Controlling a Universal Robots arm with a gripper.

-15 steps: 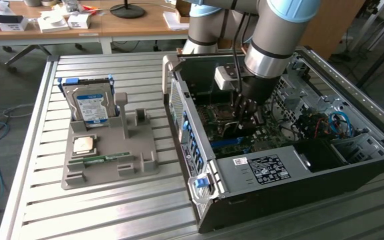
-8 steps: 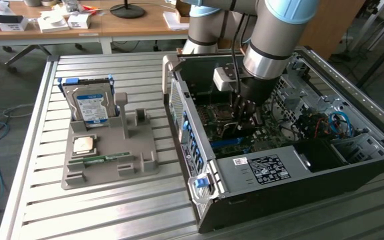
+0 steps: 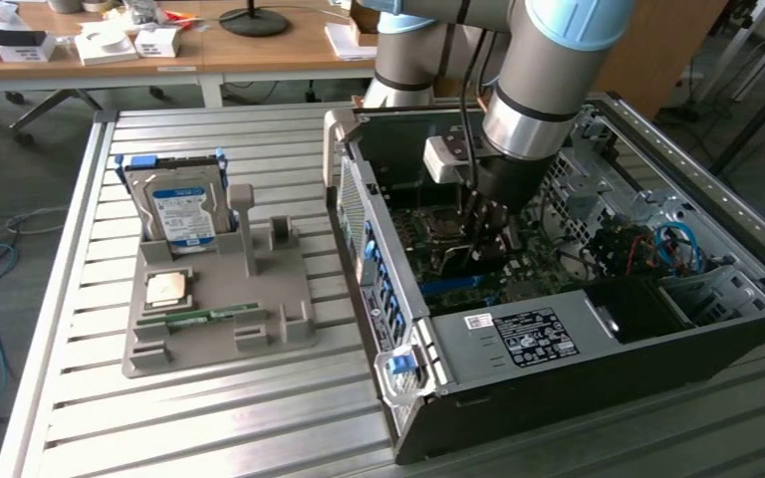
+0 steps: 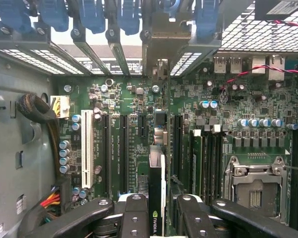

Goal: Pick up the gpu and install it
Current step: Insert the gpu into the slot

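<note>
While the hand (image 4: 158,202) is shut tight on the gpu (image 4: 156,173), its two black fingers (image 4: 134,218) press on the card's two flat sides. The card is thin and dark, and the wrist view sees it from its edge. A small green and white mark on that edge reads NVIDIA.

At the exterior view's left, a gray holder (image 3: 270,329) sits on the slatted metal tabletop (image 3: 223,428). A hard drive (image 3: 183,211) stands up in it, and its blue and white label has writing too small to read. Just in front of the drive lie a square chip (image 3: 170,289) and a narrow green memory stick (image 3: 203,317).

Near the middle of the exterior view stands the open computer case (image 3: 596,393), with blue clips along its back wall. A white sticker (image 3: 532,339) lies on the dark box inside, and its words are too small to read. The big gray and blue arm (image 3: 549,70) comes down from the upper right of the frame and reaches into the case.

Inside the case, the gpu stands on its edge over the green board (image 4: 114,99). Its long side runs from the hand toward the back wall of the case, where the blue clips are. It lines up with the long black slots (image 4: 124,148) and the white slot (image 4: 88,148) on the board. Whether the card has gone down into a slot, I cannot tell. A silver chip socket (image 4: 253,188) sits on the board, apart from the card.
</note>
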